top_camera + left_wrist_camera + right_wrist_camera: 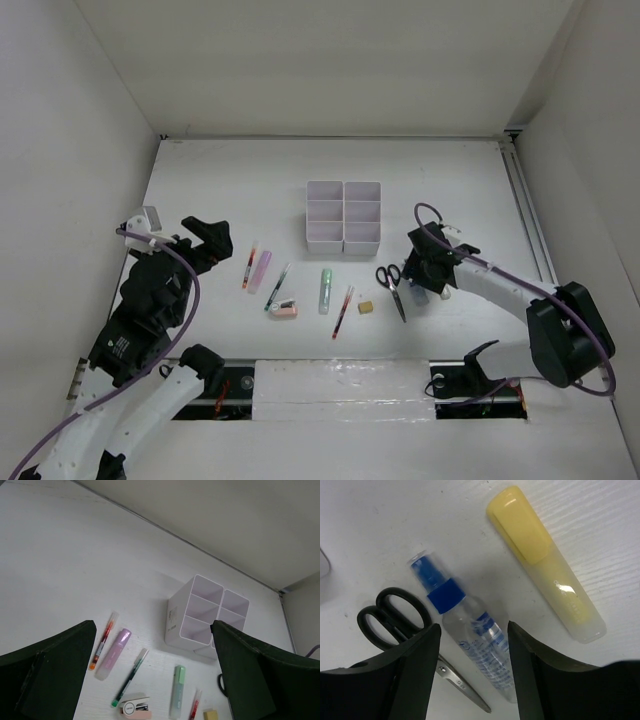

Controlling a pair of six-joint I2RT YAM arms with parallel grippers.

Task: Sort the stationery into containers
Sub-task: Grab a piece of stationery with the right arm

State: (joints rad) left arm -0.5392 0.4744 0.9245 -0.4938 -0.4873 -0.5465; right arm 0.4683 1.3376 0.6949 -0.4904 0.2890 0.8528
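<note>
The white six-compartment organiser stands at the table's middle, all compartments showing bare. In front of it lie a red pen, pink marker, dark pen, pink stapler, green marker, second red pen, tan eraser and black-handled scissors. My right gripper is lowered over the blue-capped tube, one finger on each side with a gap at both. The yellow tube lies beside it. My left gripper hangs open above the left items.
Scissors lie close to the right gripper's left finger, their blade running under it. White walls enclose the table on three sides. A rail runs along the right edge.
</note>
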